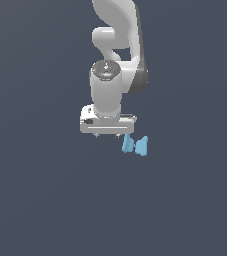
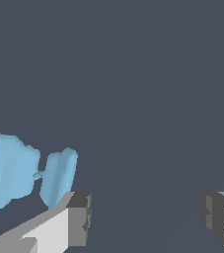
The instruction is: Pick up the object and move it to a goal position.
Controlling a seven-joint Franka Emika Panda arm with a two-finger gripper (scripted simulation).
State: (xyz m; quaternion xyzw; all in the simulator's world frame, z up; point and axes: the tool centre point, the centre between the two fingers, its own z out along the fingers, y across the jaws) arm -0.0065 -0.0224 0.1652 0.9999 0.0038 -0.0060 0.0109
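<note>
1. Arm [image 1: 116, 45]: one white Franka Panda with grey joint shading. In the exterior view it comes in from the top edge and points its wrist downward. A dark round cap sits on top of the last link.

2. Tool [image 1: 109, 135]: a wide white hand block with two short fingers beneath it, hanging low over the tabletop [image 1: 45, 200]. In the wrist view [image 2: 145, 217] the two dark-padded fingertips [image 2: 79, 212] stand well apart, with only bare surface in the wide gap between them. State: released and spread, gripping nothing.

3. Object [image 1: 135, 145]: a small light-blue bow-tie solid, two flared lobes joined at a narrow waist. It is plainly smaller than the tool's hand block.

4. Location of the object: on the tabletop, just below and toward the exterior view's right of the tool's hand block, close under that end of it.

5. Relation to the tool: the wrist view shows the object [image 2: 29, 173] outside the finger gap, just beyond the outer side of one finger. Its nearer lobe lies close against that finger's white housing. Whether the two touch cannot be told from either view. The other finger is well apart from the object.

6. Tabletop: a plain, flat, dark blue-grey surface that fills both views.
</note>
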